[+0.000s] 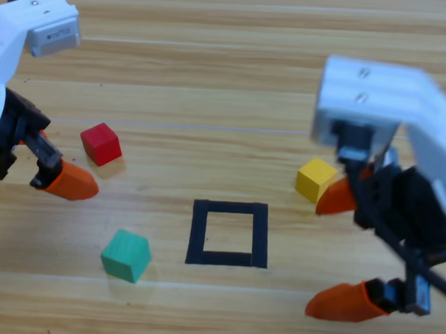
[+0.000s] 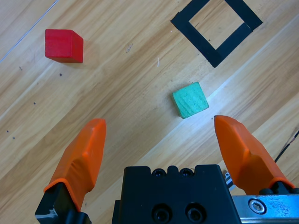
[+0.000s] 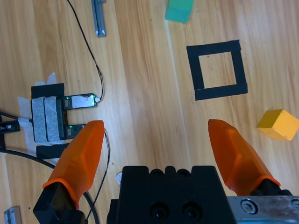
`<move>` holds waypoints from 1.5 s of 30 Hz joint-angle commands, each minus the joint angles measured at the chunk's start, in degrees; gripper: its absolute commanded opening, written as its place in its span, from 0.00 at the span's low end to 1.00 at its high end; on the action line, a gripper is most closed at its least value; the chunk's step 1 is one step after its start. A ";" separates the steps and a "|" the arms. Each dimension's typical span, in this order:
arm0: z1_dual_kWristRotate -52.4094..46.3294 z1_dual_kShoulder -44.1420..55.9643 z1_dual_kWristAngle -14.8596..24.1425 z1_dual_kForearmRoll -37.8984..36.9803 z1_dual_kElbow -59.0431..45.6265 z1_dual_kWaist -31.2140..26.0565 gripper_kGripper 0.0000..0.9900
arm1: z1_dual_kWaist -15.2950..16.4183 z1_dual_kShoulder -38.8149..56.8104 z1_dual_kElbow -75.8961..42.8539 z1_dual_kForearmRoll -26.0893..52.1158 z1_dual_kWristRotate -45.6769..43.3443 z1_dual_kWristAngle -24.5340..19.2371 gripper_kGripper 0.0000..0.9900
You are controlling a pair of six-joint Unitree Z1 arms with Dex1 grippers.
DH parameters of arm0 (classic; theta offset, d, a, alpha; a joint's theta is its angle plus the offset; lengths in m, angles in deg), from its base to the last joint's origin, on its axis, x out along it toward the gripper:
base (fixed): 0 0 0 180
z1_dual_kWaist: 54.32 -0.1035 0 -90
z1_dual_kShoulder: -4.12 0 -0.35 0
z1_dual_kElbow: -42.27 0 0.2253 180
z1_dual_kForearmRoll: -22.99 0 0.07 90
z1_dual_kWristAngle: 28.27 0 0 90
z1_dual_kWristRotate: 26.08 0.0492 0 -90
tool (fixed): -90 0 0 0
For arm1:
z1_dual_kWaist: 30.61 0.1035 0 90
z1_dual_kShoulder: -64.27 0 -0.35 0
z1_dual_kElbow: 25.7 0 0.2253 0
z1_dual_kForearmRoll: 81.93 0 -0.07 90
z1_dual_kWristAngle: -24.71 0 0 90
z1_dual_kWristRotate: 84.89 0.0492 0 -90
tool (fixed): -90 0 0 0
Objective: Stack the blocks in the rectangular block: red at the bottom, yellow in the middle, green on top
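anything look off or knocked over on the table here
Nothing stands out. The red cube, yellow cube and green cube sit flat and apart on the wood, all outside the tape rectangle, which is intact.

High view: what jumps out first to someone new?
Three bright cubes lie scattered round an empty black tape rectangle: red cube at upper left, green cube at lower left, yellow cube at right. The right gripper hangs open beside the yellow cube, while the left gripper, also open, waits at the left edge near the red cube.
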 commanded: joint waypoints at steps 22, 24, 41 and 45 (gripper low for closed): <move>-23.91 -4.74 3.56 1.61 6.13 -3.33 1.00 | -4.19 -8.00 2.03 5.30 26.97 -35.32 0.98; -28.13 -5.10 4.27 1.78 6.05 -4.74 1.00 | -4.54 -11.87 4.23 4.33 25.65 -36.20 0.98; -48.34 -31.37 2.60 19.80 29.07 -10.80 1.00 | -18.60 -34.20 20.67 -5.69 13.61 -18.53 0.98; -50.45 -31.73 1.46 19.80 29.95 -11.51 1.00 | -18.60 -36.13 21.81 -5.69 13.09 -19.94 0.98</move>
